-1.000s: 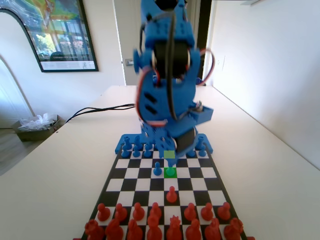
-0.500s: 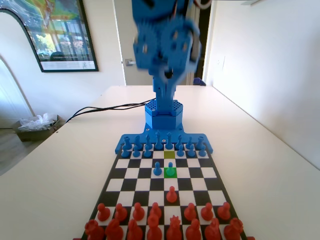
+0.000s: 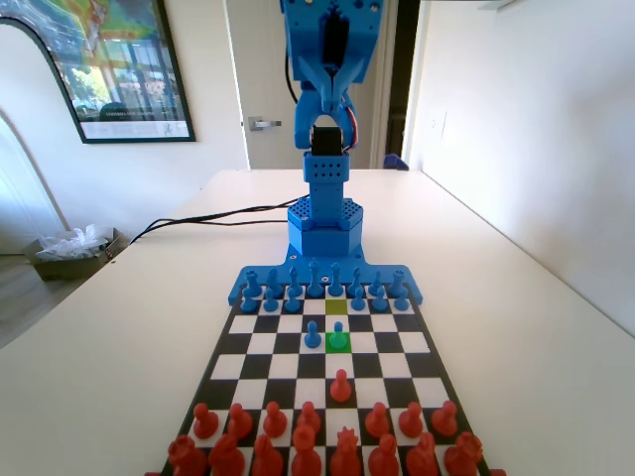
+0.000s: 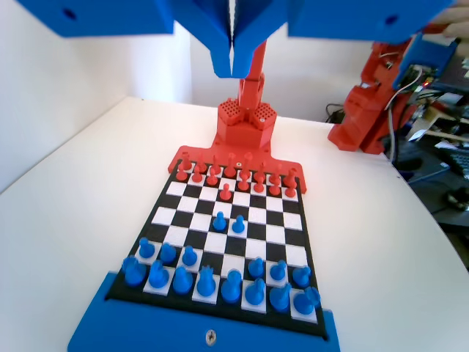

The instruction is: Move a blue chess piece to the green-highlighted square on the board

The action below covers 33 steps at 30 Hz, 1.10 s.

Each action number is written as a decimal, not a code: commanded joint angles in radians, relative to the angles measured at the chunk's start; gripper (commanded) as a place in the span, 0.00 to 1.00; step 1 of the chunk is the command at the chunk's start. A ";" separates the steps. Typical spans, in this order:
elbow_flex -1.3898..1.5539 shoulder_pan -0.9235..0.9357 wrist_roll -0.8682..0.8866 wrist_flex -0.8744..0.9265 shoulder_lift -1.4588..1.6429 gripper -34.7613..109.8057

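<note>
The blue chess piece (image 3: 338, 337), a teal-tinted pawn, stands upright on the green-highlighted square (image 3: 338, 346) of the board (image 3: 393, 342), free of any grip. In the wrist view the same pawn (image 4: 219, 220) stands in line with a forward red pawn (image 4: 225, 192). My gripper (image 4: 232, 62) hangs high above the board (image 4: 271, 235) with its jaws pressed together and nothing between them. In the fixed view the blue arm (image 3: 328, 119) rises upright at the far end, well back from the pieces.
A plain blue pawn (image 3: 313, 335) stands just left of the teal one in the fixed view. An olive square (image 3: 336, 306) lies two rows behind it. A lone red pawn (image 3: 340, 385) stands forward of the red ranks (image 3: 308, 451). Blue back rows (image 3: 322, 288) line the far end.
The arm has lifted from low over the far rows of the board to an upright pose at the far end. The teal pawn has stayed on the green square.
</note>
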 commanded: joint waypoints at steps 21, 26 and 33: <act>0.057 0.009 -0.009 0.012 0.199 0.27; 0.058 0.032 -0.006 0.006 0.233 0.28; 0.060 0.028 -0.006 0.005 0.233 0.28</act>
